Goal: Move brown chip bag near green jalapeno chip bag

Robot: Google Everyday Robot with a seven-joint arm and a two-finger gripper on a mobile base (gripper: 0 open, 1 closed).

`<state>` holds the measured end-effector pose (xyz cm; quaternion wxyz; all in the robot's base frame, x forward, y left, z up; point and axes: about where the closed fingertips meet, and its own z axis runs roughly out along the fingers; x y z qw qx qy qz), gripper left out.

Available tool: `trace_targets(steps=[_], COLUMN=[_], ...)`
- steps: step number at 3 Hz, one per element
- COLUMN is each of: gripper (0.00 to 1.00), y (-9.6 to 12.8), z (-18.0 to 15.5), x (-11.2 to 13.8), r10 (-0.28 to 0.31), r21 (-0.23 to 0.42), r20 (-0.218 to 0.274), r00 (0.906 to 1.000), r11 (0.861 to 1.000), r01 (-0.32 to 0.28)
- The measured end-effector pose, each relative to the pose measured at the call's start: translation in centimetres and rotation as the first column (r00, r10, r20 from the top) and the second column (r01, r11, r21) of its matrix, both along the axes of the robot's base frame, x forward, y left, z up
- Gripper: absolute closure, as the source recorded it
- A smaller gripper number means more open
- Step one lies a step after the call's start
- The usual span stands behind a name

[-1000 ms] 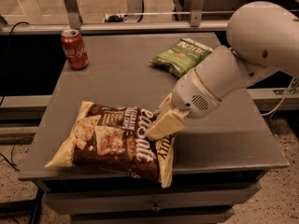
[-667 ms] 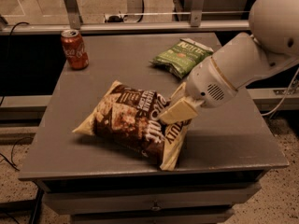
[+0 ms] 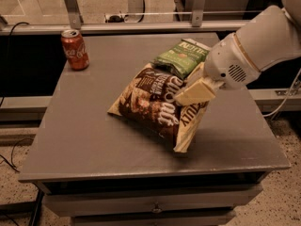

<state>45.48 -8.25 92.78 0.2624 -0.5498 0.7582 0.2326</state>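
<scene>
The brown chip bag [image 3: 153, 105] is large and crinkly, with pale yellow edges and white lettering. It is tilted up in the middle of the grey table [image 3: 94, 135]. My gripper [image 3: 190, 94] is shut on the bag's right side and holds that side raised. The small green jalapeno chip bag [image 3: 181, 58] lies flat just behind the brown bag, and the brown bag's top edge touches or overlaps its near edge. My white arm [image 3: 254, 51] reaches in from the right.
A red soda can [image 3: 75, 50] stands upright at the table's back left corner. A metal rail [image 3: 141, 27] runs behind the table. A drawer front [image 3: 155, 206] sits below the table's front edge. Cables lie on the floor at left.
My gripper has carried the brown chip bag from the table's front left back and to the right. The bag now sits against the green bag.
</scene>
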Motion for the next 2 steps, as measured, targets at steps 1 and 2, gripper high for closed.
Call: trace_targets(steps=[1, 2], gripper=[1.00, 1.00], y=[-2.4, -8.3], z=[-0.1, 0.5], x=[1.0, 3.3], r10=[-0.055, -0.151], r21=[0.032, 0.056], r20=[0.031, 0.098], r00=[0.9980, 0.9837], r11=[0.998, 0.988], r01=[0.054, 0.146])
